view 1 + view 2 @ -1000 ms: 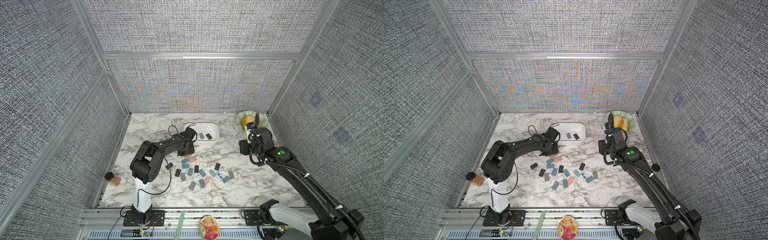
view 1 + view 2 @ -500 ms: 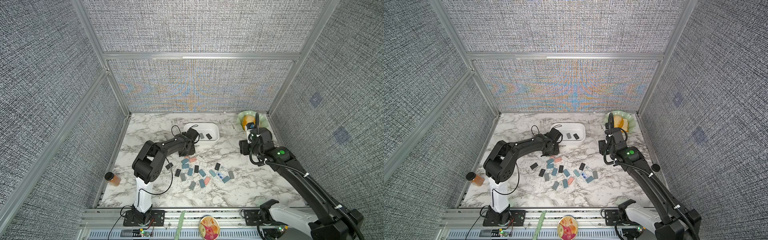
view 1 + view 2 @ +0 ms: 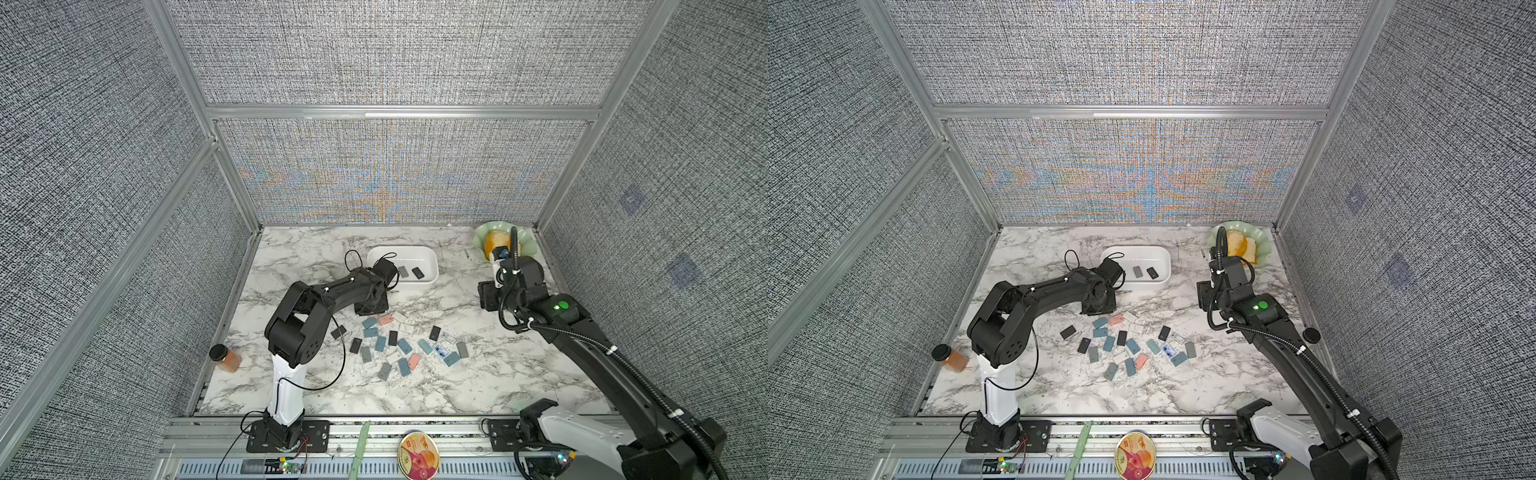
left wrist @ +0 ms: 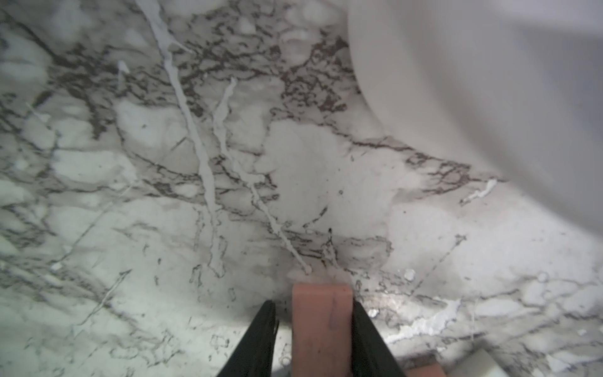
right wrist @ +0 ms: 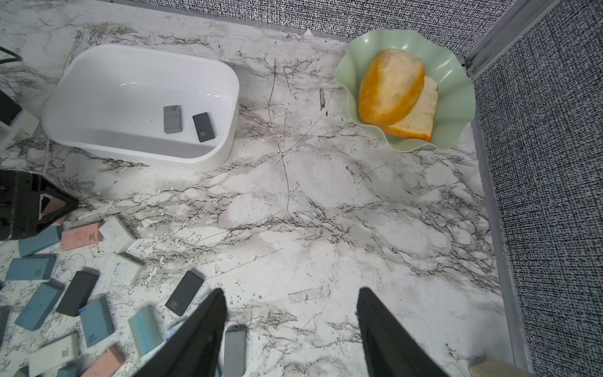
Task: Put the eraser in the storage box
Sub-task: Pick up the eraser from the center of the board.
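A pink eraser (image 4: pixel 321 326) lies on the marble between the fingers of my left gripper (image 4: pixel 313 303). One finger is against it, and a narrow strip of table shows between it and the other finger. In both top views the left gripper (image 3: pixel 371 305) (image 3: pixel 1096 305) points down at the far edge of the eraser pile (image 3: pixel 399 345), just in front of the white storage box (image 3: pixel 436 270) (image 3: pixel 1169 266) (image 5: pixel 146 52). A grey eraser (image 5: pixel 172 119) and a black eraser (image 5: pixel 203 127) lie inside the box. My right gripper (image 5: pixel 291 290) (image 3: pixel 486 295) hangs open and empty above the table, right of the pile.
A pale green scalloped dish (image 3: pixel 523 245) (image 5: pixel 456 98) with bread sits in the far right corner. An orange jar (image 3: pixel 226 359) stands at the left edge of the table. A round tin (image 3: pixel 417 455) lies on the front rail. Grey fabric walls close in three sides.
The left arm has shifted only slightly by the pile's far edge, and its jaws have drawn in around the pink eraser. The right arm has not moved.
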`<action>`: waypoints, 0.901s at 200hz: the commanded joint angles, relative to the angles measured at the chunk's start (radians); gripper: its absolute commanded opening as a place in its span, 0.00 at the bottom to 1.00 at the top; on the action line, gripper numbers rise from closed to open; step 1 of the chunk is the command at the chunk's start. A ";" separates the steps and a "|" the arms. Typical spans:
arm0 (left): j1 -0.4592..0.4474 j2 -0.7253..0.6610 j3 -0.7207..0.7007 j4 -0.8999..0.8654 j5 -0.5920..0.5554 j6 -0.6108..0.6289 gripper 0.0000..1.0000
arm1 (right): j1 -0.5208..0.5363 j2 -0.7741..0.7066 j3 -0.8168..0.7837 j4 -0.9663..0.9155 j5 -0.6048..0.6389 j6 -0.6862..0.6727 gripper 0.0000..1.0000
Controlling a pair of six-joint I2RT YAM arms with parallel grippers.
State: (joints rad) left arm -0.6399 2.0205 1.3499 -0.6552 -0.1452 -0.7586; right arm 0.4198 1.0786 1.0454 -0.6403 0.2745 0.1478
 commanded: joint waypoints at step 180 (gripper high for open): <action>-0.009 -0.091 0.185 -0.200 0.004 -0.012 0.24 | -0.002 0.015 0.014 0.014 0.006 0.003 0.67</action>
State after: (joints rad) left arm -0.6510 1.9499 1.4868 -0.8158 -0.1062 -0.7723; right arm 0.4179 1.0904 1.0531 -0.6399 0.2752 0.1471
